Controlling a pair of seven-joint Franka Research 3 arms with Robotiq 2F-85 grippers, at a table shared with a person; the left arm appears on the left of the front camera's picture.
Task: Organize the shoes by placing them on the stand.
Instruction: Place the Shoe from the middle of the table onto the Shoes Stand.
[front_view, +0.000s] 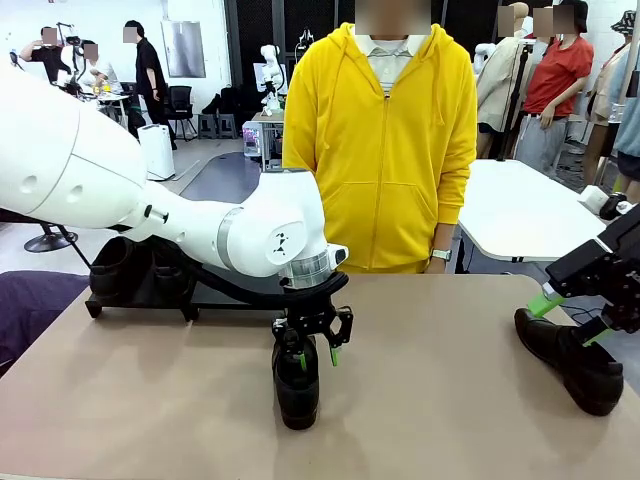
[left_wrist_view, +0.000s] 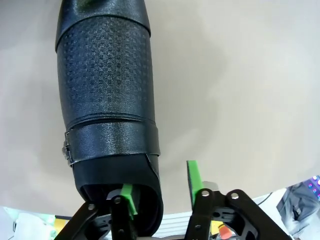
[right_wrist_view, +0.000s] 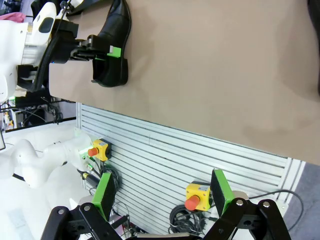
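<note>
Stand (front_view: 140, 303) behind left arm (front_view: 250, 235), shoe (left_wrist_view: 107, 90) toe cropped

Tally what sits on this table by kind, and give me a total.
Glossy black leather slip-on shoes: 4 (two on the tan table, two on the stand)
Low matte-black rack stand: 1
Total: 5

Four black shoes, counted (two of them partly hidden): one shoe (front_view: 110, 268), another shoe (front_view: 168, 272), a third shoe (front_view: 297, 385), a fourth shoe (front_view: 575, 368). One stand (front_view: 140, 299). One tan table (front_view: 440, 400). Two grippers: left gripper (front_view: 316, 357), right gripper (front_view: 570, 320). Several people (front_view: 385, 150).
</note>
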